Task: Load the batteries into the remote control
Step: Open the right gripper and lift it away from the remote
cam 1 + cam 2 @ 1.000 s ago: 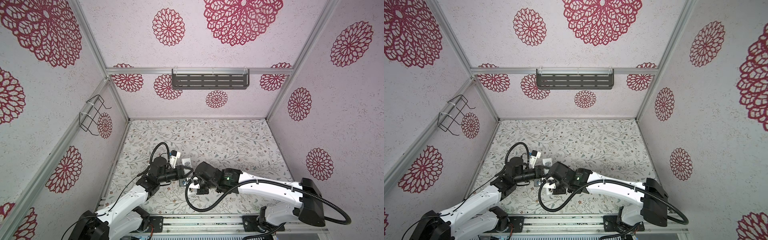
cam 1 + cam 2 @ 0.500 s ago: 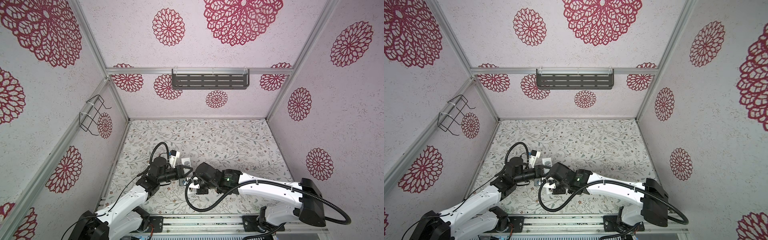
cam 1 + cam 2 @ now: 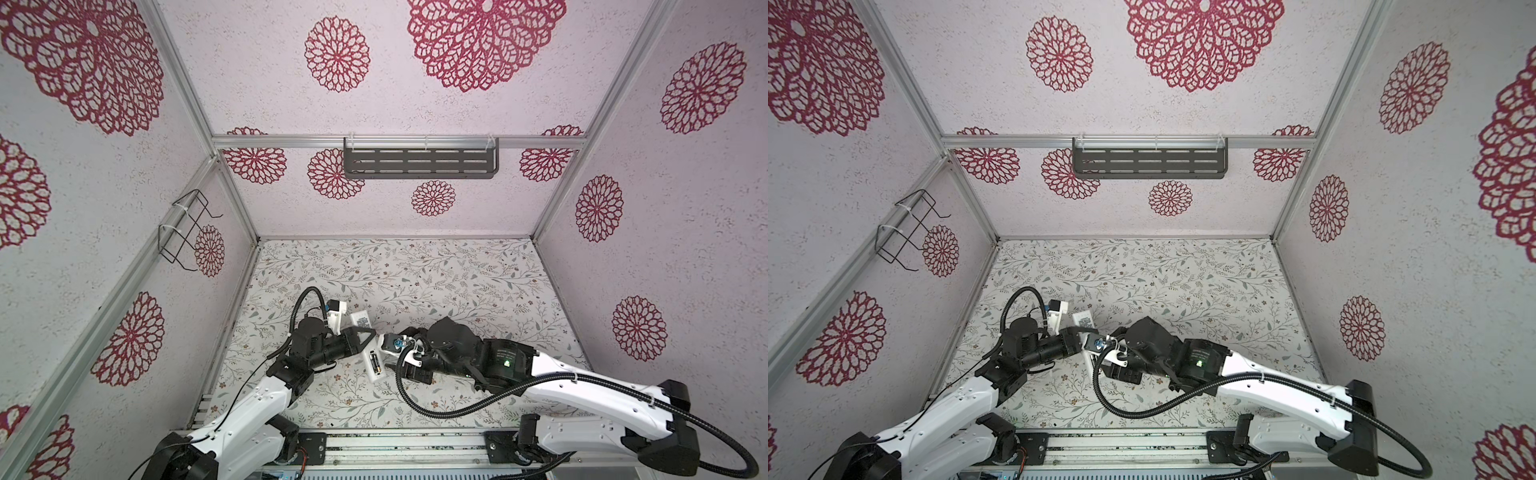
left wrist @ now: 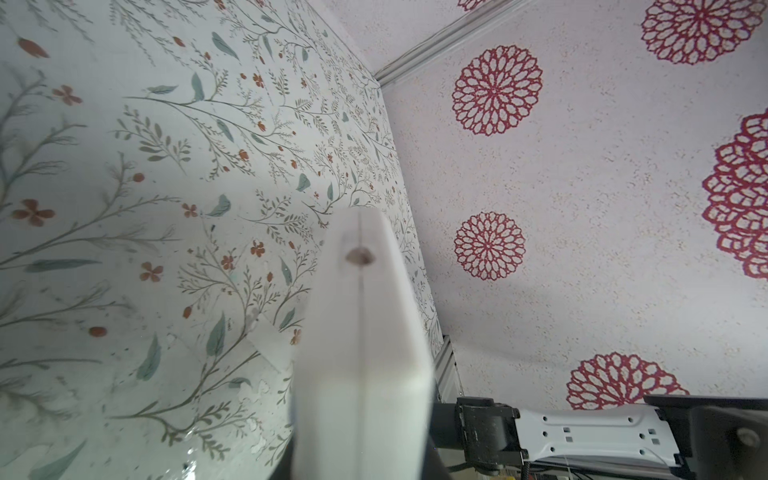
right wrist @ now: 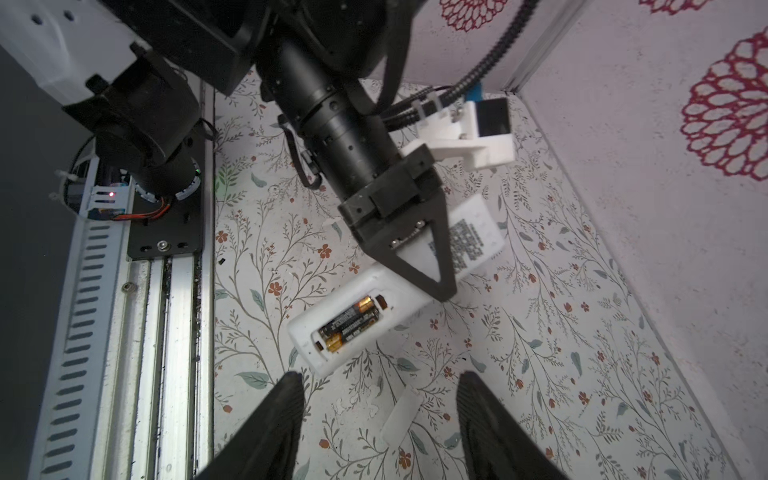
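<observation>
The white remote control (image 5: pixel 399 291) lies back side up, and in a top view it (image 3: pixel 372 372) is near the front middle of the floral table. Its compartment stands uncovered, and both batteries (image 5: pixel 351 322) lie in it side by side, dark with gold ends. My left gripper (image 5: pixel 436 291) is shut across the remote's middle, and in a top view this gripper (image 3: pixel 369 336) reaches in from the left. The remote's printed label end (image 5: pixel 469 241) shows beyond the jaws. My right gripper (image 5: pixel 379 375) is open just short of the battery end, touching nothing. In the left wrist view the remote's edge (image 4: pixel 361 353) hides the jaws.
A small whitish cover piece (image 5: pixel 401 415) lies on the table between the right fingers. The metal front rail (image 5: pixel 166 332) and the left arm's base (image 5: pixel 145 124) are close by. A grey shelf (image 3: pixel 419 162) hangs on the back wall, a wire rack (image 3: pixel 187 232) on the left wall.
My right gripper's jaws have opened. The right arm has moved up and back, and the left arm and the remote have shifted and turned a little.
</observation>
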Controlling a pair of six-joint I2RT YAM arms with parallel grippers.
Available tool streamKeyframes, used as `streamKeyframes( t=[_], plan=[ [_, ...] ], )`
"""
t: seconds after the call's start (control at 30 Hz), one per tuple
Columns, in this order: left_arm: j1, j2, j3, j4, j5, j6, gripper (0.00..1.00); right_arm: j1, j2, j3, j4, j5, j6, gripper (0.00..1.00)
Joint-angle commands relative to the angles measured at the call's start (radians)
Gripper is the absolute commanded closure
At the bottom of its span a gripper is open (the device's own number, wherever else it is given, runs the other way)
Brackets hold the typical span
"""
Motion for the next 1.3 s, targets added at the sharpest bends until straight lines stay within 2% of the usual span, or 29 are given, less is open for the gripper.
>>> streamKeyframes(
  t=[0.0,0.23,0.37,0.57,0.83,1.27],
  plan=[
    [0.038,-0.034,-0.023,0.053,-0.024,-0.027,1.00,-0.100,0.005,-0.021,-0.082,0.035,0.145,0.33],
    [0.054,-0.106,-0.039,-0.012,-0.059,-0.010,1.00,-0.248,0.137,0.002,-0.194,-0.027,0.227,0.16],
    [0.061,-0.138,-0.062,-0.023,-0.090,-0.010,1.00,-0.277,0.257,0.031,-0.217,-0.044,0.259,0.12],
    [0.079,-0.159,-0.078,-0.035,-0.091,-0.002,1.00,-0.301,0.406,0.064,-0.191,-0.106,0.302,0.11],
    [0.103,-0.208,-0.096,-0.065,-0.082,0.002,1.00,-0.313,0.556,0.119,-0.169,-0.142,0.296,0.11],
    [0.112,-0.242,-0.107,-0.090,-0.081,0.006,1.00,-0.320,0.693,0.159,-0.146,-0.154,0.297,0.15]
  ],
)
